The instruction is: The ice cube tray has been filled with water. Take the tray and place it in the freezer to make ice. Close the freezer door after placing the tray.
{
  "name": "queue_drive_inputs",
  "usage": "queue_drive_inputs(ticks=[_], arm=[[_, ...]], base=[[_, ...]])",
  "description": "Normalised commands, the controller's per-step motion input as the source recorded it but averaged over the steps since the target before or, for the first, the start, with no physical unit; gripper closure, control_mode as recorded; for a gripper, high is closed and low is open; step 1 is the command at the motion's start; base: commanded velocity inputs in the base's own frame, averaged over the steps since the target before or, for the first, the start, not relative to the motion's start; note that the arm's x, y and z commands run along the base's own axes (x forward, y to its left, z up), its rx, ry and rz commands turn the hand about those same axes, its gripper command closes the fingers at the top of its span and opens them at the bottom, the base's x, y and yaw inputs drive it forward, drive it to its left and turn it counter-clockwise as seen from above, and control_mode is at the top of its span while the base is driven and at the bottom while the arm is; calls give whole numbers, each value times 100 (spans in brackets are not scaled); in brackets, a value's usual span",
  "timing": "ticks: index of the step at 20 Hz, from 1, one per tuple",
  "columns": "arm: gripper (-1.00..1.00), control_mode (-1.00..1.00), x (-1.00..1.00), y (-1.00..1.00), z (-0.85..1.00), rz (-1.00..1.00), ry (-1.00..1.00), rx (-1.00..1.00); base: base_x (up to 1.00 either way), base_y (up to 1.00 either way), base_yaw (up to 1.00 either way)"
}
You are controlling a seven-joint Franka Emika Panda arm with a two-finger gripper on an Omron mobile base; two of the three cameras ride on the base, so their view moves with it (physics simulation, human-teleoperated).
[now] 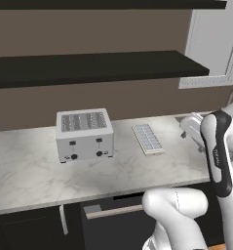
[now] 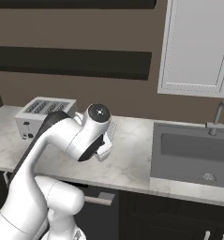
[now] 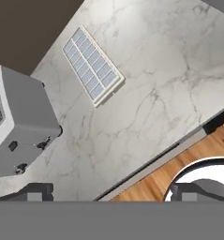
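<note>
The claw (image 3: pixel 111 192) is seen spread wide and empty, held well above the counter (image 3: pixel 169 89). The ice cube tray (image 3: pixel 92 65) lies flat on the marble, beside the toaster (image 3: pixel 17 124) but apart from it. The tray is judged light, stiff and water-filled, so a level grip across its narrow rim is advised

toaster (image 3: pixel 17 124): cut by hand view's left edge
ice cube tray (image 2: pixel 111 131): mostly behind arm in right base view (only a sliver shows)
faucet (image 2: pixel 221 115): cropped at right edge
</note>
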Motion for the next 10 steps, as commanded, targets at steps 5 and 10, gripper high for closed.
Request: queue_drive_inputs(ticks=[5, 10], arm=[[-100, -100, 36, 0, -27, 0, 0, 0], [-100, -100, 54, 0, -22, 0, 0, 0]], base=[[0, 0, 0], [0, 0, 0]])
